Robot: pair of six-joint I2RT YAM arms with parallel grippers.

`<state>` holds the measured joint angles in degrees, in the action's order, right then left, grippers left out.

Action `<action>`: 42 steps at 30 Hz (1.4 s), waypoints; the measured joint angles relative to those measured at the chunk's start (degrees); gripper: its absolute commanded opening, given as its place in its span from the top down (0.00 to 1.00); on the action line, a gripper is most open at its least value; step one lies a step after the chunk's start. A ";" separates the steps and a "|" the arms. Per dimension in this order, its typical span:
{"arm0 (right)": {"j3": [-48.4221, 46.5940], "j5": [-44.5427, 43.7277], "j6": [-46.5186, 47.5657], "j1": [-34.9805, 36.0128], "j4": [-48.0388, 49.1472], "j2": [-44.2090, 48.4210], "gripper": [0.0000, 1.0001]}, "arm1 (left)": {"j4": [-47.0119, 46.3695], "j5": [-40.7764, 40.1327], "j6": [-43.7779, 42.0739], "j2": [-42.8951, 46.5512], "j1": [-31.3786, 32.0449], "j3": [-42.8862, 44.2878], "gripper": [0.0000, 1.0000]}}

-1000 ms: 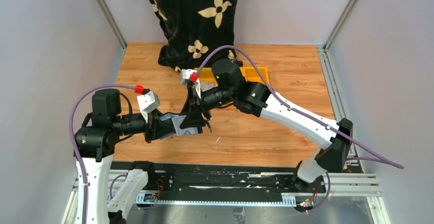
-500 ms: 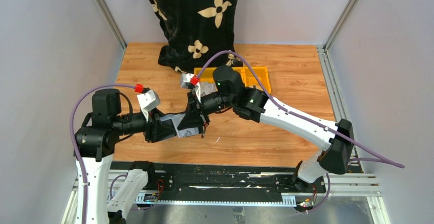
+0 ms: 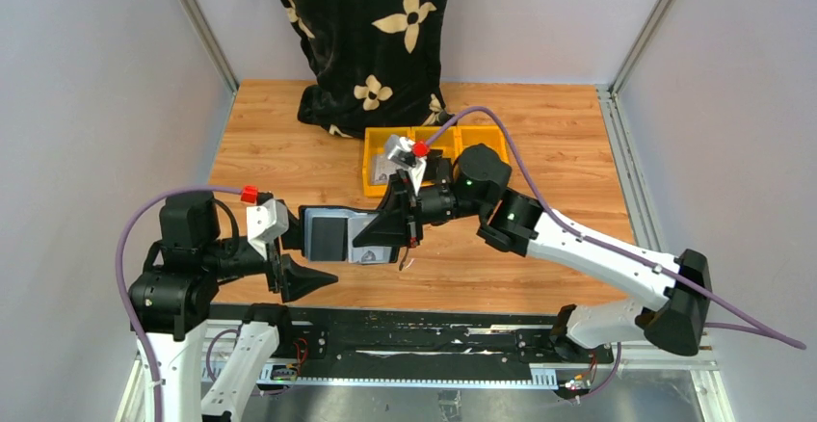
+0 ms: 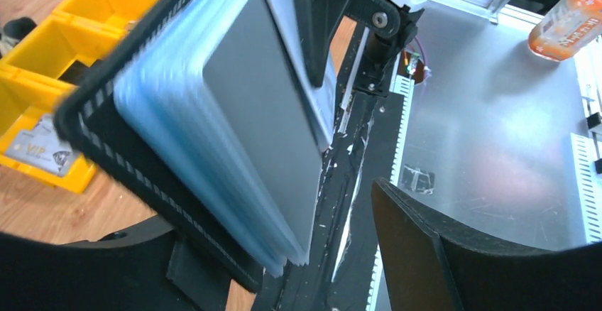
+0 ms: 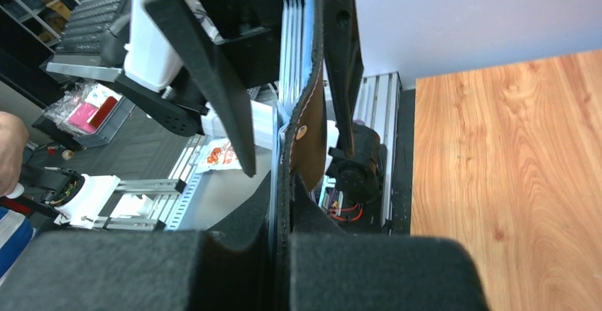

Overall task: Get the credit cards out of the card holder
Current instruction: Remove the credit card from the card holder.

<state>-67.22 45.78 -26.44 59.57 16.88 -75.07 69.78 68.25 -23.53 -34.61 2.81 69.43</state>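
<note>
We see the right gripper (image 3: 378, 237) clamped onto the flat black leather-like card holder (image 3: 332, 234). The left gripper (image 3: 310, 266) has its jaws spread wide, holding nothing

The card holder (image 3: 332, 234) is above the near part of the table (image 3: 549, 143), left of the centre. The right gripper (image 3: 390, 239) is at its right end, with the holder between the fingers. The left gripper (image 3: 294, 273) is just beside it, to the left and nearer. The credit cards (image 4: 263, 133) are inside the holder. Behind it, the bins (image 3: 482, 140) stand on the table, with one card (image 4: 34, 148) in the left compartment. A cloth (image 3: 366, 37) is at the far edge, behind the bins.
</note>
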 measured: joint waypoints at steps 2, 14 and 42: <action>0.55 -0.52 -0.44 0.11 0.87 2.25 1.00 | -0.02 1.09 0.22 -0.44 0.00 0.83 0.35; 4.61 -1.99 -0.44 1.53 1.99 5.60 1.00 | -0.09 9.86 3.65 -3.93 0.00 4.20 0.31; 6.40 -4.37 2.43 2.62 2.60 6.47 0.38 | 0.37 8.57 6.73 -8.92 0.00 3.10 1.00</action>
<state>-60.82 41.41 -24.01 62.19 19.49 -68.60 70.15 76.82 -16.80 -43.53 2.81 72.53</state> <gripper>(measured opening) 0.436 0.228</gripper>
